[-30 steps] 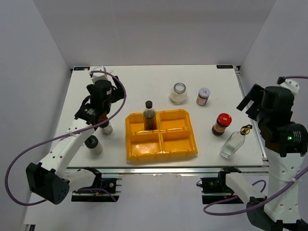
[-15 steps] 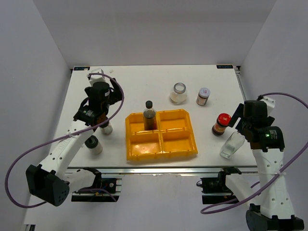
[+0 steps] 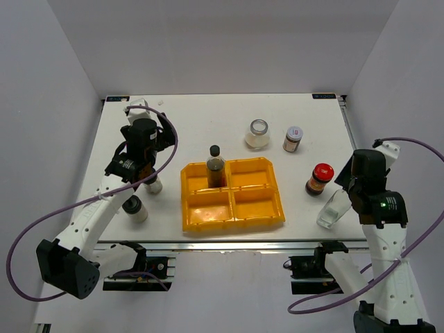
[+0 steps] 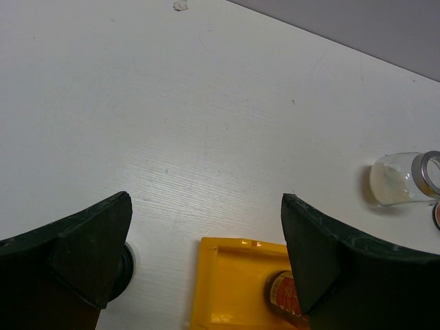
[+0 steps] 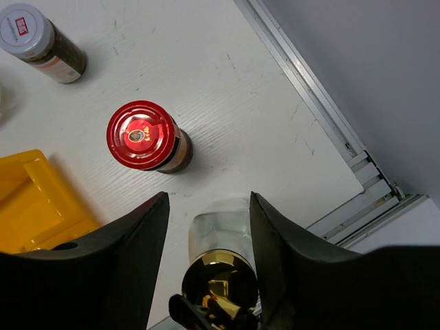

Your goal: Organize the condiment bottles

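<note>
A clear gold-topped bottle [image 5: 218, 237] stands near the table's right front edge [image 3: 334, 209]. My right gripper [image 5: 210, 199] straddles it from above; the right finger meets the glass and a thin gap shows at the left finger. The red-lidded jar [image 5: 141, 135] stands just behind. My left gripper [image 4: 206, 206] hangs wide open and empty above bare table left of the yellow tray [image 3: 232, 218], with a black-lidded shaker [image 4: 125, 265] under its left finger. A tall dark bottle [image 3: 215, 166] stands in the tray's back-left compartment. A second black-lidded shaker [image 3: 135, 206] stands nearer the front.
A wide clear jar [image 3: 258, 133] and a silver-lidded jar [image 3: 293, 139] stand behind the tray. A metal rail [image 5: 323, 117] runs along the table's right edge, close to the gold-topped bottle. White walls enclose the back and both sides.
My right arm swung in from the right edge and came down over the gold-topped bottle, and its jaws narrowed around it. The left arm barely shifted.
</note>
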You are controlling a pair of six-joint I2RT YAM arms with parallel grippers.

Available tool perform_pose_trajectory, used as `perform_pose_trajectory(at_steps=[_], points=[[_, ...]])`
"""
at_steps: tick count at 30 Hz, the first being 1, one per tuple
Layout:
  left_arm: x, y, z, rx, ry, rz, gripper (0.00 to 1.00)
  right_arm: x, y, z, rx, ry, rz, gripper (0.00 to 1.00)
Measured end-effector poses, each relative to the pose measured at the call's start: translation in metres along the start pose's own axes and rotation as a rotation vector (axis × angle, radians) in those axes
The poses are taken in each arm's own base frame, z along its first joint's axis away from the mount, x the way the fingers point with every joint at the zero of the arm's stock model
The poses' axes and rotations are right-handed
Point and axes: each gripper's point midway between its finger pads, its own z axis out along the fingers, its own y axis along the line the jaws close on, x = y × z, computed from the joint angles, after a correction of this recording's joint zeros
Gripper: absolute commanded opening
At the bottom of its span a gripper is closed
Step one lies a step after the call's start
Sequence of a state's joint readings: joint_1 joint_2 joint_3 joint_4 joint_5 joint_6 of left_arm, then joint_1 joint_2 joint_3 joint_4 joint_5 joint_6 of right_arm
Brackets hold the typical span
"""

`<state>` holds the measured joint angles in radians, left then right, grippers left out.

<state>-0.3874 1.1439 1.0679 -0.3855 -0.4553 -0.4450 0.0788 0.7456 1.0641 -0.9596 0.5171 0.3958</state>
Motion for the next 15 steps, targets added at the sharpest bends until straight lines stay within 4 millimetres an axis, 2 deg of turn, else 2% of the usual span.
perform_pose_trajectory(at_steps=[3,6,11,12,14,15], points=[[0.000,0.002,-0.002,-0.002,-0.005,-0.002,0.98,0.000,-0.002,-0.003,0.001,-0.016,0.019,0.50],[0.000,0.003,-0.004,-0.002,-0.009,-0.004,0.98,0.007,-0.005,0.000,0.016,-0.005,0.022,0.58],[-0.002,0.003,-0.005,-0.001,-0.012,-0.006,0.98,0.014,-0.006,0.003,0.021,0.014,0.013,0.60],[-0.002,0.003,-0.005,-0.001,-0.012,-0.006,0.98,0.013,-0.006,0.003,0.020,0.013,0.013,0.52],[-0.001,0.003,-0.005,-0.001,-0.011,-0.005,0.98,0.014,-0.005,0.003,0.015,0.015,0.011,0.43],[-0.001,0.004,-0.005,-0.002,-0.011,-0.006,0.98,0.014,-0.005,0.003,0.013,0.015,0.009,0.33]])
